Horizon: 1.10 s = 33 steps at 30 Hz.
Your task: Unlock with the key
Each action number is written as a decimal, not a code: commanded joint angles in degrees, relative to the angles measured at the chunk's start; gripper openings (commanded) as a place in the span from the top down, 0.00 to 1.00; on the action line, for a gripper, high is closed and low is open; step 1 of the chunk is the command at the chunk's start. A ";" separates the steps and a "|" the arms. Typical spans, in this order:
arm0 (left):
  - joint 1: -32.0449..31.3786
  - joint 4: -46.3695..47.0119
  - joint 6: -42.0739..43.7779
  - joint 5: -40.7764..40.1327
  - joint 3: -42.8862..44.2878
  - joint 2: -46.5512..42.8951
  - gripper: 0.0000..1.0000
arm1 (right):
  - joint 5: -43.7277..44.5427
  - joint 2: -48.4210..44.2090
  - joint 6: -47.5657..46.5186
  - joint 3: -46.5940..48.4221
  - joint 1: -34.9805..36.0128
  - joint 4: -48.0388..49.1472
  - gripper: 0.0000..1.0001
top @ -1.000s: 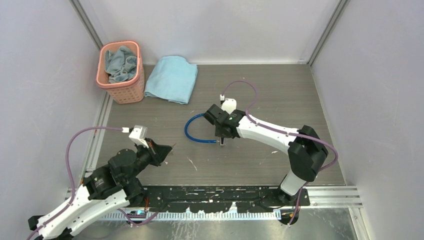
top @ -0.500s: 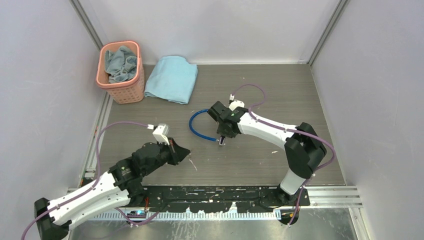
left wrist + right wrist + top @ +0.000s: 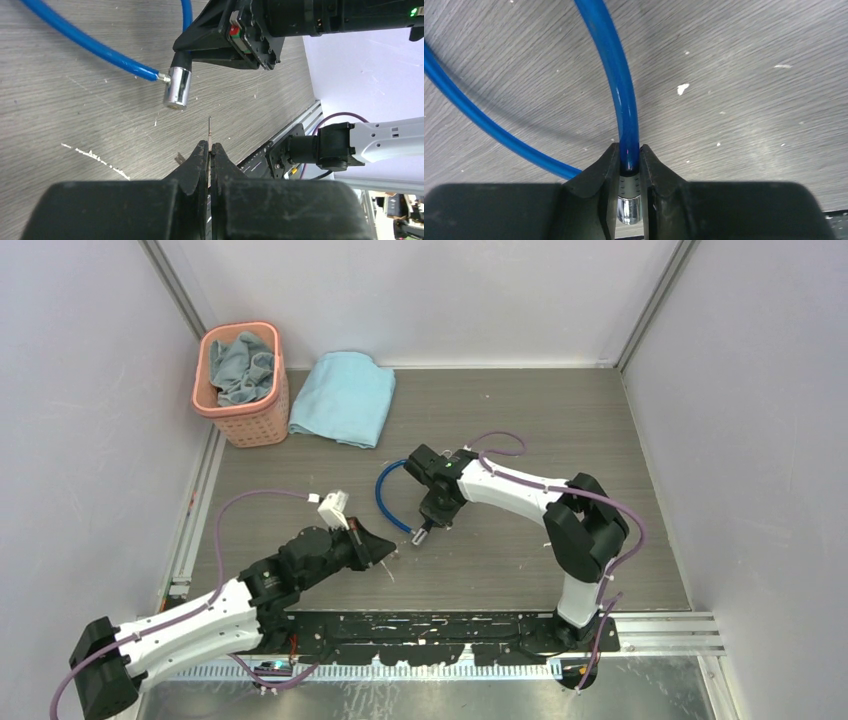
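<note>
The key [image 3: 210, 128], a thin silvery-grey sliver seen edge-on, juts from the left end effector [image 3: 210, 147], pinched in its closed tips just short of the silver end [image 3: 177, 90]. The right end effector [image 3: 629, 167] clamps the blue cable [image 3: 616, 75] right behind that silver end.

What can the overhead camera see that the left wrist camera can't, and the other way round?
Only the overhead view: the pink basket of cloth and the folded blue towel. Only the left wrist view: the thin key, edge-on, sticking out of the shut left tool. Both: the blue cable, held by the right tool.
</note>
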 commanded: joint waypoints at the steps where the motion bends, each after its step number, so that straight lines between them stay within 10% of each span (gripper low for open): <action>1: -0.10 0.45 -3.67 -3.83 -1.57 -5.14 1.00 | -2.29 2.24 6.20 5.26 1.36 -1.63 0.99; 8: -0.07 -13.18 -4.49 -8.20 -3.46 -18.88 1.00 | -3.07 6.02 3.76 4.19 4.57 1.69 0.99; 20: -0.10 -23.12 -3.60 -10.46 -3.37 -28.50 1.00 | -1.56 4.92 -21.84 2.44 7.01 7.99 0.32; 33: -0.05 -28.25 -0.02 -11.94 -0.53 -28.80 1.00 | -4.13 -20.01 -59.41 -19.41 11.13 32.19 0.29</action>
